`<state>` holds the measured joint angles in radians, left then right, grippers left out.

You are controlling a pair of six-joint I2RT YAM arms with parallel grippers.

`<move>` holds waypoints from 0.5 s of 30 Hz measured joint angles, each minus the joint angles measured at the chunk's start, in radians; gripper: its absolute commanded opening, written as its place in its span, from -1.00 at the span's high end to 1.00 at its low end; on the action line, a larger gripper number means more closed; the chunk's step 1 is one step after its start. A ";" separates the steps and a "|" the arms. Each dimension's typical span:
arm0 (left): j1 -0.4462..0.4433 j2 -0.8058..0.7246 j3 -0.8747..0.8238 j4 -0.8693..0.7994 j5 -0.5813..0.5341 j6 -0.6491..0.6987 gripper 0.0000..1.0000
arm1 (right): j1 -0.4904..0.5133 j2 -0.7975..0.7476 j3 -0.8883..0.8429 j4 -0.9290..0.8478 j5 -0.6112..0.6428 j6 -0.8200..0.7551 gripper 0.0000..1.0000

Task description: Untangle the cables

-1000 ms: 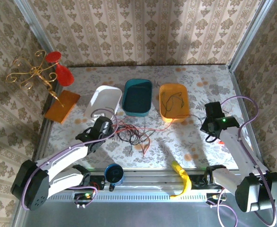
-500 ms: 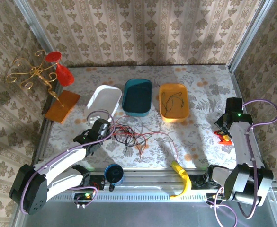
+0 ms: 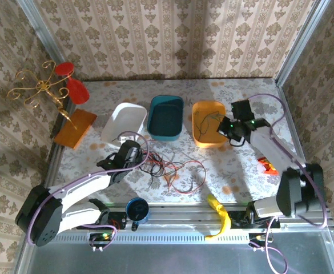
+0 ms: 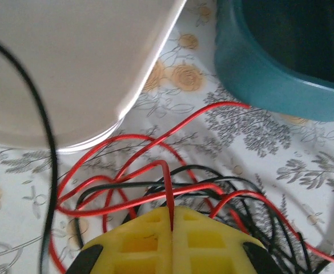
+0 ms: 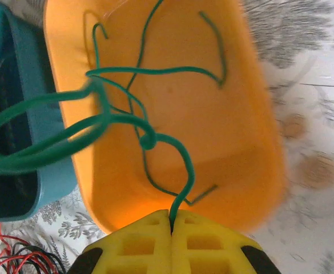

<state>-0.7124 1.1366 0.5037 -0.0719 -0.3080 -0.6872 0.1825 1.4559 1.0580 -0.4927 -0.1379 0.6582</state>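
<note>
1. The left gripper [image 4: 172, 222] is pinched tight on a strand of the red cable [image 4: 169, 188]. That cable lies on the table, tangled with the black cable [image 4: 201, 167], near the white tub [image 4: 69, 68] and the teal tub [image 4: 281, 85]. A hard pull could drag the whole knot along or cinch it tighter.
2. The right gripper [image 5: 171, 224] is clamped on the green cable [image 5: 188, 168], above the orange tub [image 5: 244, 114]. Part of the cable lies inside the tub, and loops reach towards the teal one. Released off-centre, it may spill outside.
3. A snagged red loop could tip the white tub.
</note>
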 measured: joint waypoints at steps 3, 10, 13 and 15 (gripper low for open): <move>-0.016 0.043 0.026 0.023 -0.001 0.000 1.00 | 0.017 0.117 0.074 0.003 -0.006 -0.006 0.87; -0.047 0.109 0.068 0.052 -0.001 0.000 1.00 | 0.016 0.314 0.233 -0.037 0.023 -0.037 0.18; -0.052 0.116 0.074 0.059 -0.001 0.000 1.00 | 0.017 0.312 0.239 -0.058 0.045 -0.048 0.12; -0.053 0.116 0.075 0.063 -0.001 0.000 1.00 | 0.017 0.294 0.235 -0.072 0.059 -0.052 0.11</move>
<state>-0.7654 1.2522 0.5785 -0.0090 -0.3088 -0.6872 0.1997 1.7496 1.2934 -0.5648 -0.0788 0.6060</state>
